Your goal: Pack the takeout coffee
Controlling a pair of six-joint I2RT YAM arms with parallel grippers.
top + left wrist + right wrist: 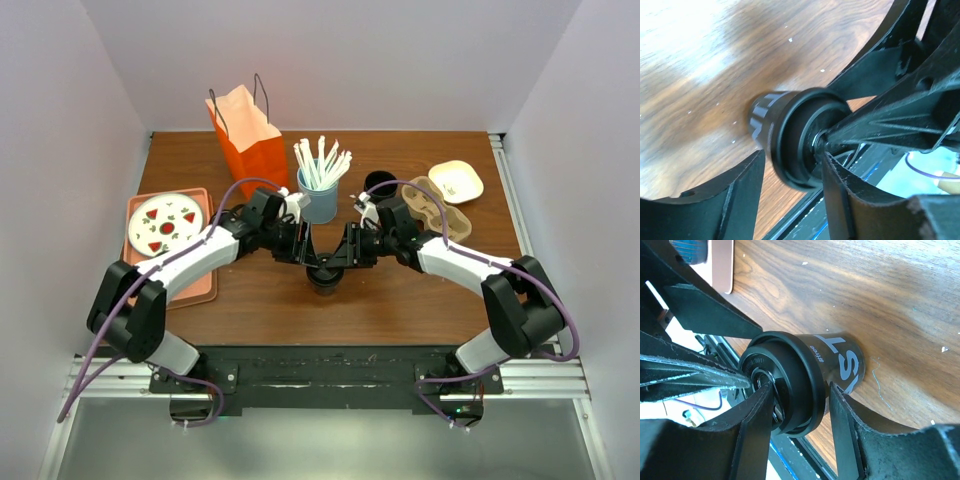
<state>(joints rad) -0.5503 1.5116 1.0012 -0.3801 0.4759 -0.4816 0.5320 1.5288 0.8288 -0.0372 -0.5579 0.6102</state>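
My right jaws, closest to lens, clamp the takeout coffee at its lid; my left jaws straddle same lid from opp. side, grip can't tell; it stands on surface btwn both, prob. steadied for lifting.

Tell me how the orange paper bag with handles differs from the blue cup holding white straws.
The orange paper bag is taller than the blue straw cup. The bag is angular, with two thin handles; the cup is round, without handles. White straws stick out of the cup, while the bag's inside is hidden. Both stand upright at the back of the wooden table, side by side.
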